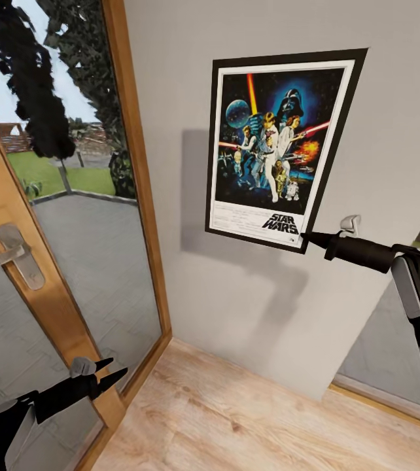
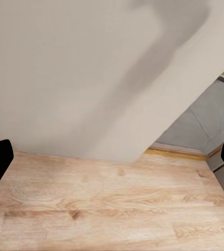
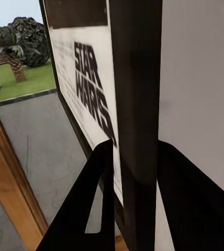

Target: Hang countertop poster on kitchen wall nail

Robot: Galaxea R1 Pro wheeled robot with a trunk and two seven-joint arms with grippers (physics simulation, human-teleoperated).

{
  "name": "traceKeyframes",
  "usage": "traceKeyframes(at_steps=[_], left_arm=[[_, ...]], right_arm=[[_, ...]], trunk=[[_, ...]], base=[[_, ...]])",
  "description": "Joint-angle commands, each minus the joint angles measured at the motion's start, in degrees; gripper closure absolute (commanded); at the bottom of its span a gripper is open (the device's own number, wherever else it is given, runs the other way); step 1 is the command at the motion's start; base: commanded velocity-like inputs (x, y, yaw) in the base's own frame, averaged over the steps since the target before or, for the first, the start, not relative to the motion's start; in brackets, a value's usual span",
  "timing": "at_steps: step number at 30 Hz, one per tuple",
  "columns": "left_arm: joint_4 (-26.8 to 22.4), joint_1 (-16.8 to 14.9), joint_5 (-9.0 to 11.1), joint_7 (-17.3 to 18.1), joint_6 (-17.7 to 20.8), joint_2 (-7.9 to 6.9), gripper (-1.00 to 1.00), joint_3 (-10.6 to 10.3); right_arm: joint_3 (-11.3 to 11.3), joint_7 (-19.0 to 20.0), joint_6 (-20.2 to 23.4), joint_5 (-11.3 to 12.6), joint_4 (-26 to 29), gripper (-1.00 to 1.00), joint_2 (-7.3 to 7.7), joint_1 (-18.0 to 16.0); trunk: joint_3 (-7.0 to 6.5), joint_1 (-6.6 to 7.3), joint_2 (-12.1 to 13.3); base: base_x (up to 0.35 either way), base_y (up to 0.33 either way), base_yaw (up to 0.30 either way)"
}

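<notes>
Currently 1 poster (image 1: pixel 277 140), corner pinched between right gripper (image 1: pixel 307 238) fingers at wall (image 1: pixel 249 301); left gripper (image 1: pixel 108 371) spread wide, nothing held.

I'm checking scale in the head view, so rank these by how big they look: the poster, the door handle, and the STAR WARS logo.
1. poster
2. door handle, nearer the camera, which may enlarge it
3. STAR WARS logo

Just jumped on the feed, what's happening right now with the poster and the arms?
The right gripper is pinching the lower right corner of the poster, holding it up in front of the grey wall beside the glass door. In the right wrist view its fingers straddle the black frame. No nail is visible, so I cannot tell if it is hooked. The left gripper hangs low, open and empty.
</notes>
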State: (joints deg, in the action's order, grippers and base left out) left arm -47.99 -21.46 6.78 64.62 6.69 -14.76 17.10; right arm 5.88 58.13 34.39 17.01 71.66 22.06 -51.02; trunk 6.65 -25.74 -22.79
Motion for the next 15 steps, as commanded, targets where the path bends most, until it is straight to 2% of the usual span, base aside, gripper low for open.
traceKeyframes(at_steps=[1,7,15], left_arm=[[0.0,-0.1,0.3,0.2,0.6,0.0,-1.0,0.0],[0.0,-0.1,0.3,0.2,0.6,0.0,-1.0,0.0],[0.0,-0.1,0.3,0.2,0.6,0.0,-1.0,0.0]], right_arm=[[0.0,0.2,0.5,0.4,0.0,1.0,0.01,-0.1],[0.0,0.1,0.6,0.4,-0.2,1.0,-0.15,-0.9],[0.0,0.0,0.8,0.2,-0.5,1.0,-1.13,-3.0]], trunk=[[0.13,-0.04,-0.1],[0.13,-0.04,-0.1],[0.13,-0.04,-0.1]], base=[[0.035,0.0,0.0],[0.013,0.0,0.0],[0.001,0.0,0.0]])
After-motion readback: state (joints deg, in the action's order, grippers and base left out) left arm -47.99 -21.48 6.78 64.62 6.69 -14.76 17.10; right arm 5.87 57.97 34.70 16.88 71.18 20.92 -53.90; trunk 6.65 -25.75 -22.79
